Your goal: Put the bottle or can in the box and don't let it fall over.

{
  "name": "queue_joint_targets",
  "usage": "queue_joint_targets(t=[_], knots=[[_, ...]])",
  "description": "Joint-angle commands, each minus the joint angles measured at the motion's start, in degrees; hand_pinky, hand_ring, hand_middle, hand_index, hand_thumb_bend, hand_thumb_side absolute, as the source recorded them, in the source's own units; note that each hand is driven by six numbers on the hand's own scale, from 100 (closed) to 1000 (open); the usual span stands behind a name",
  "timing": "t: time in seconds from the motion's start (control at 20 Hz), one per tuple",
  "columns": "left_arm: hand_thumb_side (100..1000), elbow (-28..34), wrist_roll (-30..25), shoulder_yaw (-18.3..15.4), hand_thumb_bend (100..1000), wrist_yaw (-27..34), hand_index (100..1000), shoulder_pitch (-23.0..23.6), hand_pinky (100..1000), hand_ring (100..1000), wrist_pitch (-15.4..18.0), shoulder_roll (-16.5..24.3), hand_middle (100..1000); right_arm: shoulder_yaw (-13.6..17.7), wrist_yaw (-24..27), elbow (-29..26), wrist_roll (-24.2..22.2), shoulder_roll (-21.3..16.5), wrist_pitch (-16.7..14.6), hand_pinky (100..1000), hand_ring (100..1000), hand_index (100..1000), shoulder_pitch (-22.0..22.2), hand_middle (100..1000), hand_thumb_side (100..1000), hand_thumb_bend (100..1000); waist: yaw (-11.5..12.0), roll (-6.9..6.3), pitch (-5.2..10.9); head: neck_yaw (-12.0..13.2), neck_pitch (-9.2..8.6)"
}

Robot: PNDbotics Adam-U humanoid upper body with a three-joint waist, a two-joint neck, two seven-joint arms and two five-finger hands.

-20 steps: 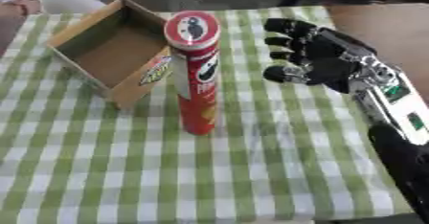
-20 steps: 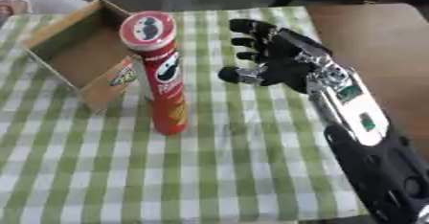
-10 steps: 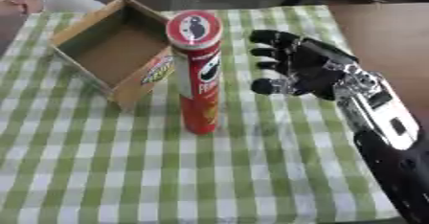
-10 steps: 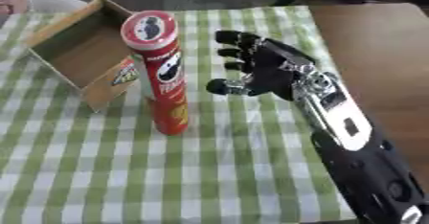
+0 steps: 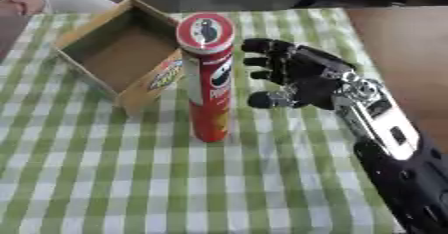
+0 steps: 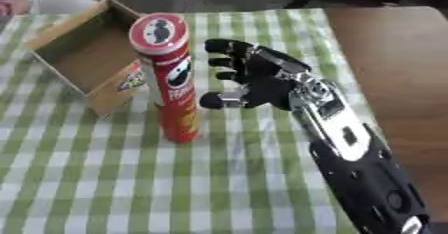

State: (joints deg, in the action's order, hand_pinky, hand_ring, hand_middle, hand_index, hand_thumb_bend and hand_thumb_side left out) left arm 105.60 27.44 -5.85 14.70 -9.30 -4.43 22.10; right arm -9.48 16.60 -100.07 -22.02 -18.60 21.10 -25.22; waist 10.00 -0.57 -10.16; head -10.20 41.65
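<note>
Your fingers (image 5: 267, 60) are spread and relaxed, grasping nothing, with the thumb jutting out below them toward the can; there is a narrow gap between their tips and the can's side, so no contact yet. The right hand (image 5: 297, 75) sits at about 3 o'clock from the can, palm turned toward it, level with its upper half. The left hand shows in neither view.

The can (image 5: 208, 78) is a tall red crisp tube standing upright on the green-checked worktop (image 5: 262, 178), its lid facing the camera. Judging by its shape, it is light and stiff, with a smooth printed wall that could slide under your fingers (a cardboard tube of this sort may also dent if squeezed hard). Being tall on a small base, it will likely tip at a slight sideways nudge, so bring thumb and fingers round it together rather than pushing with one side first. Take hold around the middle or just above it; a grip near the lid would let the bottom swing, and one near the base leaves the top free to topple.

The box (image 5: 114, 58), an open cardboard tray, lies at about 10 o'clock from the can, its near wall touching or just beside the tube. The floor looks wide enough, but set the can down flat and level before releasing.
</note>
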Motion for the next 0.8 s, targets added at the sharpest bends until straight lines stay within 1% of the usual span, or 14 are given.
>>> queue_joint_targets(t=[0.05,0.25,0.55,0.8], knots=[[679,1.0,-0.2,-0.1,547,0.2,768,-0.7,837,899,0.1,0.8,745,-0.4,-0.7,-0.6,-0.8,0.5,0.0,972,1000,950,-1.2,1000,100,666,0.2,-0.15,0.37,0.0,-0.65],[679,1.0,-0.2,0.0,546,0.2,768,-0.7,837,899,0.1,0.8,745,-1.0,-2.1,-0.4,-1.2,1.7,-0.3,974,1000,948,-1.5,1000,100,667,0.2,-0.19,0.23,0.0,-0.79],[680,1.0,-0.3,0.0,544,0.3,768,-0.7,837,899,0.1,0.6,745,-1.0,-5.6,0.9,-0.8,3.2,-1.8,973,1000,947,-1.9,1000,100,669,0.3,-0.23,0.06,0.0,-1.03],[681,1.0,-0.3,0.1,544,0.3,768,-0.8,837,900,0.1,0.4,746,-0.7,-5.6,2.0,-0.1,4.6,-2.2,972,1000,946,-2.6,1000,100,668,0.5,-0.31,-0.18,0.1,-1.14]])
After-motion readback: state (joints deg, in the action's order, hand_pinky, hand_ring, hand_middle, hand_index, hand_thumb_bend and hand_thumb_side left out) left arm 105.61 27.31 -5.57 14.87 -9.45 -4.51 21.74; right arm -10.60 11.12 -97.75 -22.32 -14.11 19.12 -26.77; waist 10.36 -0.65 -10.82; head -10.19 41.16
